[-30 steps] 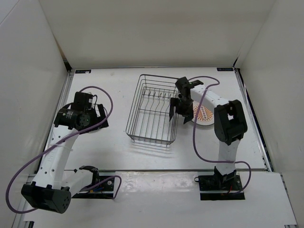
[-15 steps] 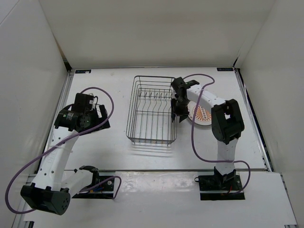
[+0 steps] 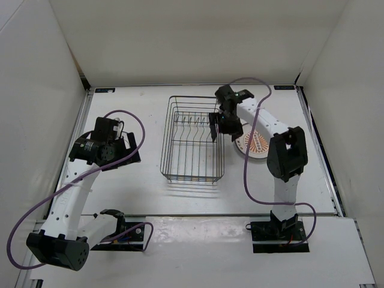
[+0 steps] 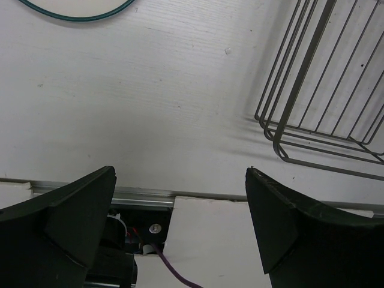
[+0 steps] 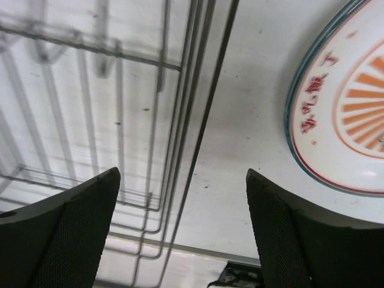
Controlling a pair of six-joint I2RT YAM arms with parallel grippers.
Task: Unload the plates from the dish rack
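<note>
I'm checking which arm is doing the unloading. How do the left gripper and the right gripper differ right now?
The left gripper hangs over bare table left of the dish rack; the right gripper hovers above the rack's right rim. The left gripper's camera shows a rack corner and the edge of a plate; the right gripper's shows a plate flat on the table. Both have open fingers and hold nothing.

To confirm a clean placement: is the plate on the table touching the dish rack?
Apart. The right wrist view shows a strip of bare table between the plate and the outer wires of the dish rack.
</note>
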